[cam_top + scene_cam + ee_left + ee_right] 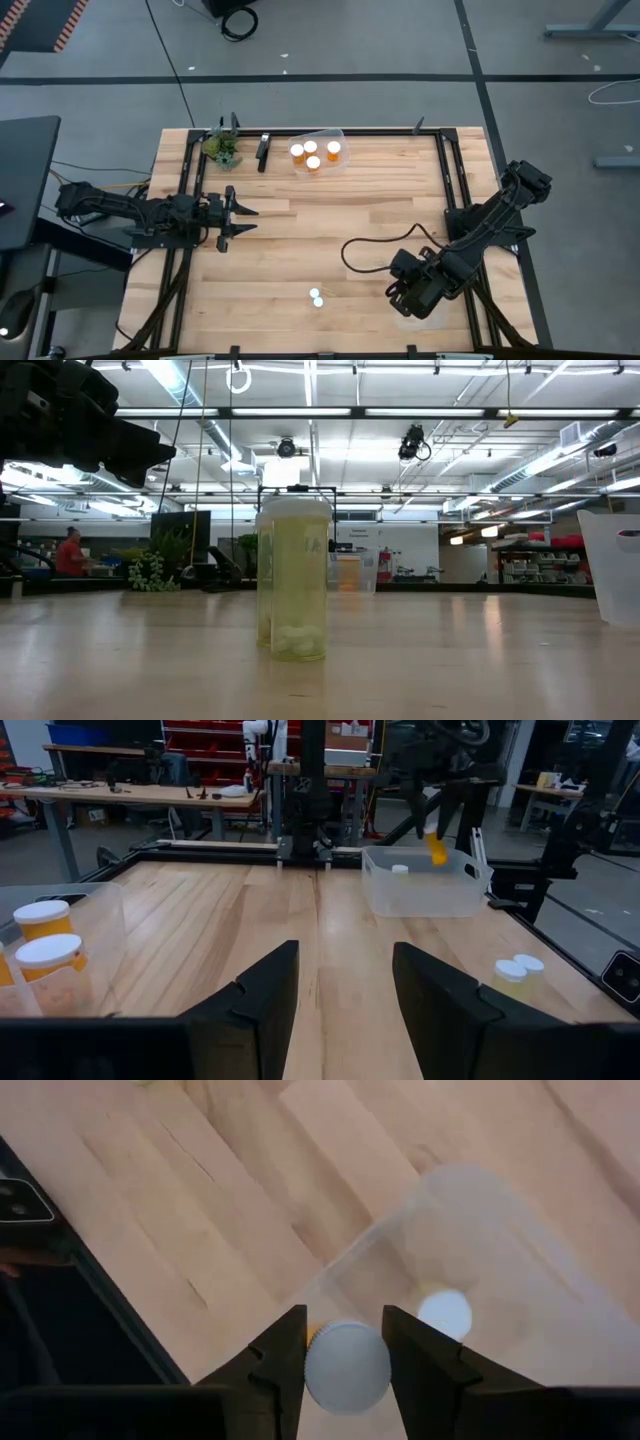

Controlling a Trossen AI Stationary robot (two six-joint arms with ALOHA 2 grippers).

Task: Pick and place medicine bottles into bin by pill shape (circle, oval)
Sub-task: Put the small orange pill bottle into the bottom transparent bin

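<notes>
High view. Wooden table (300,240). My left gripper (238,218) hovers over the left part of the table, fingers apart, nothing between them. My right gripper (405,296) is near the front right corner, over a clear bin that is hard to make out from here. A second clear bin (320,152) sits at the far edge, about midway along it, holding four orange bottles (311,148) with white caps. Two pale bottles (316,296) stand touching each other near the front edge, about midway along it. A small plant (221,147) stands at the far left corner.

Low view. The pair of pale bottles (293,578) stands upright in the middle of the table, one partly behind the other, white pills at the bottom. A person in red (70,554) is in the room beyond.

Left wrist view. My own two fingers (265,992) stand apart and empty. Ahead, the clear bin (425,885) near the front right corner holds one white-capped bottle; my right gripper (437,832) hangs above it, holding an orange bottle (437,851). The far-edge bin with orange bottles (45,955) is to one side, the pale pair (518,975) to the other.

Right wrist view. My fingers (285,1365) are closed on a white-capped bottle (346,1366), directly above the clear bin (480,1280); another white cap (445,1312) lies inside it.
</notes>
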